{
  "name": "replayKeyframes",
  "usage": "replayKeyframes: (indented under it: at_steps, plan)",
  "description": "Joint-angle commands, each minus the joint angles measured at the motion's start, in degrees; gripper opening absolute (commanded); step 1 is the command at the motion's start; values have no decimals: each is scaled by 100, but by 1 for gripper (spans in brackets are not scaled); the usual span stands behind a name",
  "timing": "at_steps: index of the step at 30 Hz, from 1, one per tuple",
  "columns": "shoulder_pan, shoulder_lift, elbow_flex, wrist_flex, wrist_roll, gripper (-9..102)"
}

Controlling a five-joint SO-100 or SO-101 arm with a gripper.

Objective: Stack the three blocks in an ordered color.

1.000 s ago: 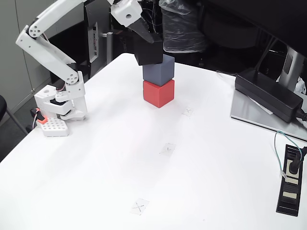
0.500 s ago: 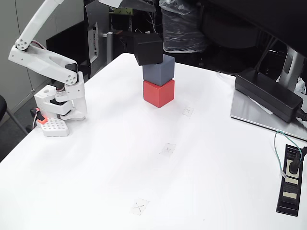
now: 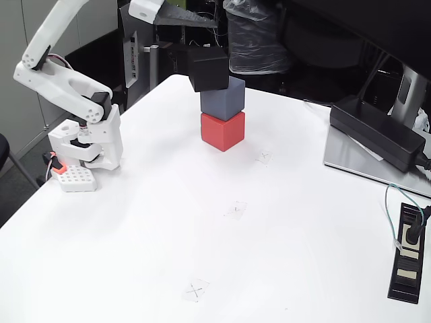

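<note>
Three blocks stand stacked at the back middle of the white table (image 3: pixel 135 256) in the fixed view. The red block (image 3: pixel 222 131) is at the bottom and the grey block (image 3: pixel 222 101) rests on it. The black block (image 3: pixel 207 67) sits on top, shifted left so it overhangs the grey one. My gripper (image 3: pixel 209 22) hangs above and slightly behind the stack, clear of the black block, open with nothing between its dark fingers.
The arm's white base (image 3: pixel 84 145) stands at the table's left edge beside a small white perforated piece (image 3: pixel 73 178). A long black power brick (image 3: pixel 377 131) lies at the right, with a power strip (image 3: pixel 407 252) near the right edge. Small cross marks (image 3: pixel 235 208) dot the table.
The gripper let go of the black block on top of the stack, rose and drew back to the left. The stack has stayed in place.
</note>
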Motion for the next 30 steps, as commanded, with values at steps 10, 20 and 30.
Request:
replayKeyframes:
  at_steps: [10, 20, 30]
  plan:
    - [1151, 79, 466, -167, 3463, 10]
    - [1178, 1072, 2004, -176, 3762, 0]
    - [1213, 2540, 4342, -1433, 3814, 0]
